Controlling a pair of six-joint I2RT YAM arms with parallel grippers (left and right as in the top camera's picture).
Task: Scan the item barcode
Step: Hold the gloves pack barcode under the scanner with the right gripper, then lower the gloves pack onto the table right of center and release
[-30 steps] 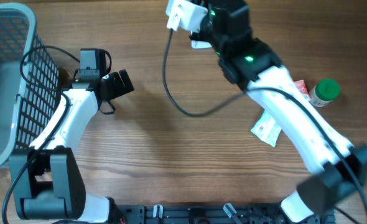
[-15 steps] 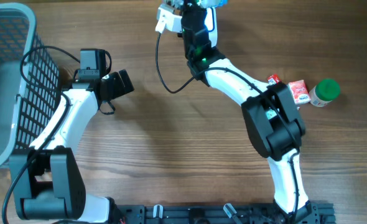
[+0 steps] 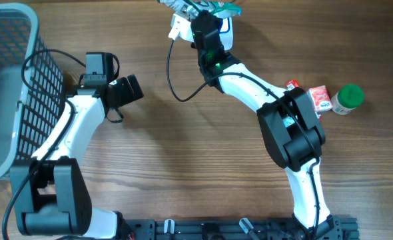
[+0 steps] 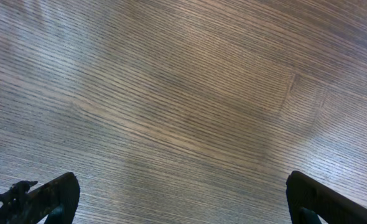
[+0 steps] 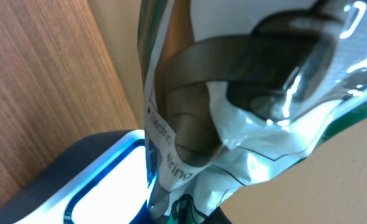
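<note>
Basket (image 3: 46, 100) contents unclear; right end effector (image 3: 202, 8) pinches a plastic pouch (image 5: 233, 143)

Desk (image 3: 183, 167): mid-brown, fine straight wood grain. Basket (image 3: 10, 40): grey, open grid mesh. Cable (image 3: 172, 80): black. Packet (image 5: 252, 155): glossy white and clear, green edging, dark print. Scanner (image 5: 102, 180): dark grey casing, window glowing white-blue. Carton (image 3: 318, 97): red and white. Jar (image 3: 348, 99): green lid.

Robot-lab mock checkout: wooden table (image 3: 183, 173), plastic basket (image 3: 13, 11), lit scanner (image 5: 90, 186).
</note>
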